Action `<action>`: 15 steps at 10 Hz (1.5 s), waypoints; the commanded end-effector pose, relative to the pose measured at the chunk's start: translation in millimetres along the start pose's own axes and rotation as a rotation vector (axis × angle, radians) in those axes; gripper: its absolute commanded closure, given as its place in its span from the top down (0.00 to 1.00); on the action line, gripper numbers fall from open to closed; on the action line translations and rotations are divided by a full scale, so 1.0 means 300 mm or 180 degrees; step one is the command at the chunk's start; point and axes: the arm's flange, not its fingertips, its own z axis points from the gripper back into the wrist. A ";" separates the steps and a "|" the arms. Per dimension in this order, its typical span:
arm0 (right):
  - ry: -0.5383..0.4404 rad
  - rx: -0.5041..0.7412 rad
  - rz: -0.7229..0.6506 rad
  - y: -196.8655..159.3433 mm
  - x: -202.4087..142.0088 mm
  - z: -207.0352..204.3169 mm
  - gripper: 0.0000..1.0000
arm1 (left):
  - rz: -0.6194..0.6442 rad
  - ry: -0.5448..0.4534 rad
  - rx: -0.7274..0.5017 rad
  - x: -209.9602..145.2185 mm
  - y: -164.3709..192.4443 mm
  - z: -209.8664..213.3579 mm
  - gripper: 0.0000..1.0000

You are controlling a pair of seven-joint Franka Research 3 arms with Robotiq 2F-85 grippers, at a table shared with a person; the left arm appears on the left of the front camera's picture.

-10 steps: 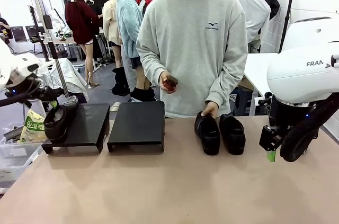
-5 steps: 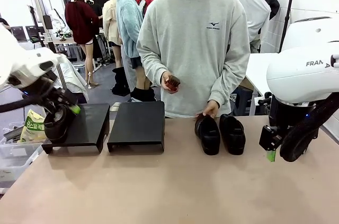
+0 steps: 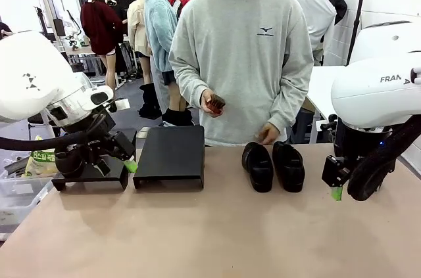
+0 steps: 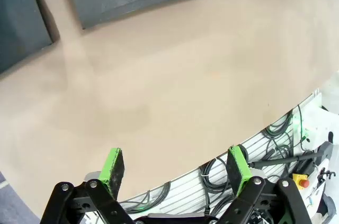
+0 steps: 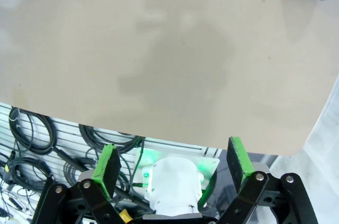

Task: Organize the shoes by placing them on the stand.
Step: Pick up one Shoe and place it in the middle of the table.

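My right gripper (image 3: 337,189) hung released and empty near the right edge of the table (image 3: 210,238). My left gripper (image 3: 126,160), likewise released and empty, hung well above the table in front of the left stand (image 3: 89,181). Hazard one: the placed shoe (image 3: 68,162) rested at that stand's outer front corner, just beside my wrist, and a careless swing could knock it off. Hazard two: the pair of shoes (image 3: 273,166) lay farther across on the table with the person's hand (image 3: 268,135) just above it, so reaching too soon risked contact. The right stand (image 3: 171,153) carried no shoe. Compared with one second prior, my left gripper had withdrawn from the placed shoe toward centre, and the person's hand had lifted off the pair.
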 end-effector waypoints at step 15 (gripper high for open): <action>0.0191 0.0170 -0.0799 -0.548 0.706 0.148 1.00 | -0.0012 -0.0148 0.0097 -0.018 0.012 0.027 1.00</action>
